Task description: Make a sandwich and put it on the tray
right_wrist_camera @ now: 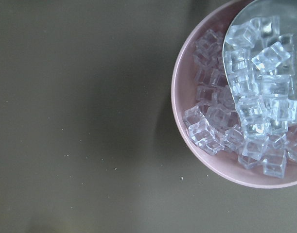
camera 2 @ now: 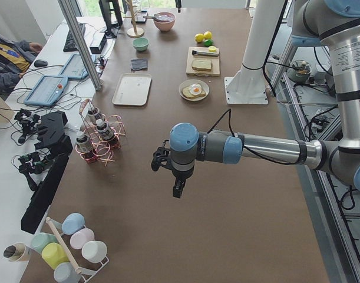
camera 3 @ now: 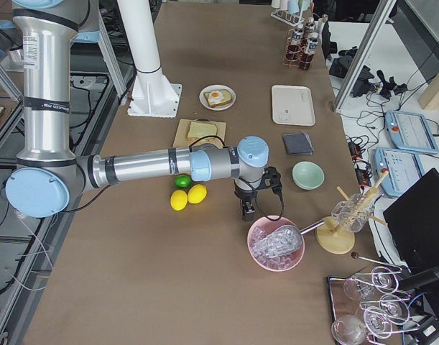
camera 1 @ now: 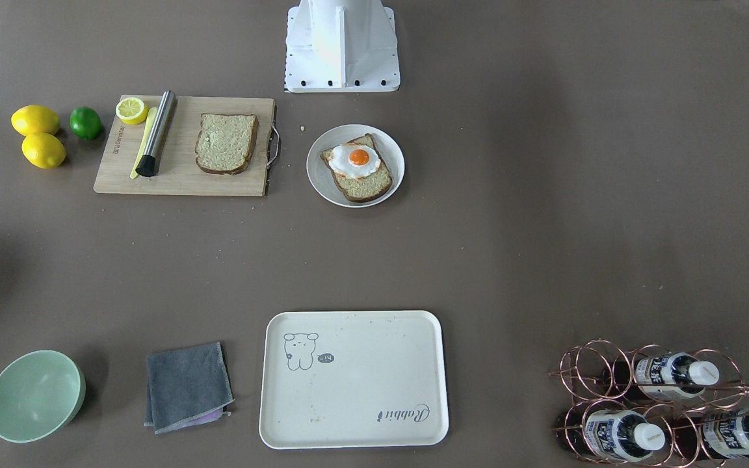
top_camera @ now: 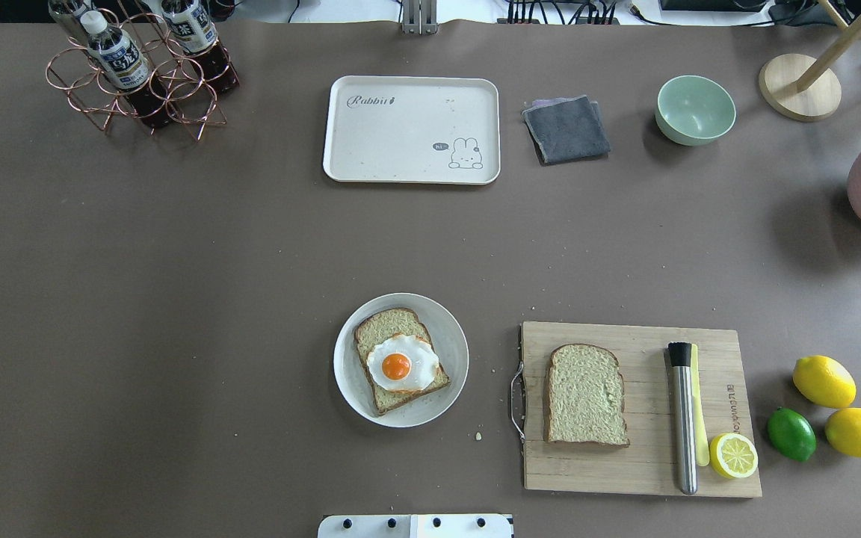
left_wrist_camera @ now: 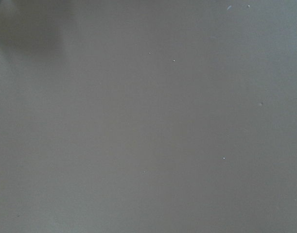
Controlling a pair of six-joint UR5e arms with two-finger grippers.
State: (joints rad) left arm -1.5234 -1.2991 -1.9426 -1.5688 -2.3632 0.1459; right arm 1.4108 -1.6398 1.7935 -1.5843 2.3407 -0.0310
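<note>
The sandwich is in parts. One bread slice (top_camera: pixel 384 329) with a fried egg (top_camera: pixel 400 364) on top lies on a round white plate (top_camera: pixel 344 373). A second bare slice (top_camera: pixel 586 394) lies on the wooden cutting board (top_camera: pixel 640 478). The cream tray (top_camera: pixel 400 142) sits at the far middle with nothing on it. My left gripper (camera 2: pixel 177 188) hangs over bare table near the bottle rack, far from the food. My right gripper (camera 3: pixel 246 212) hangs beside the pink ice bowl (camera 3: pixel 276 244). I cannot tell if either is open or shut.
A steel bar (top_camera: pixel 683 418), a yellow knife and a half lemon (top_camera: pixel 733 454) lie on the board. Two lemons (top_camera: pixel 824 381) and a lime (top_camera: pixel 791 433) lie right of it. A grey cloth (top_camera: pixel 566 128), a green bowl (top_camera: pixel 695 110) and a copper bottle rack (top_camera: pixel 139 75) stand along the far edge.
</note>
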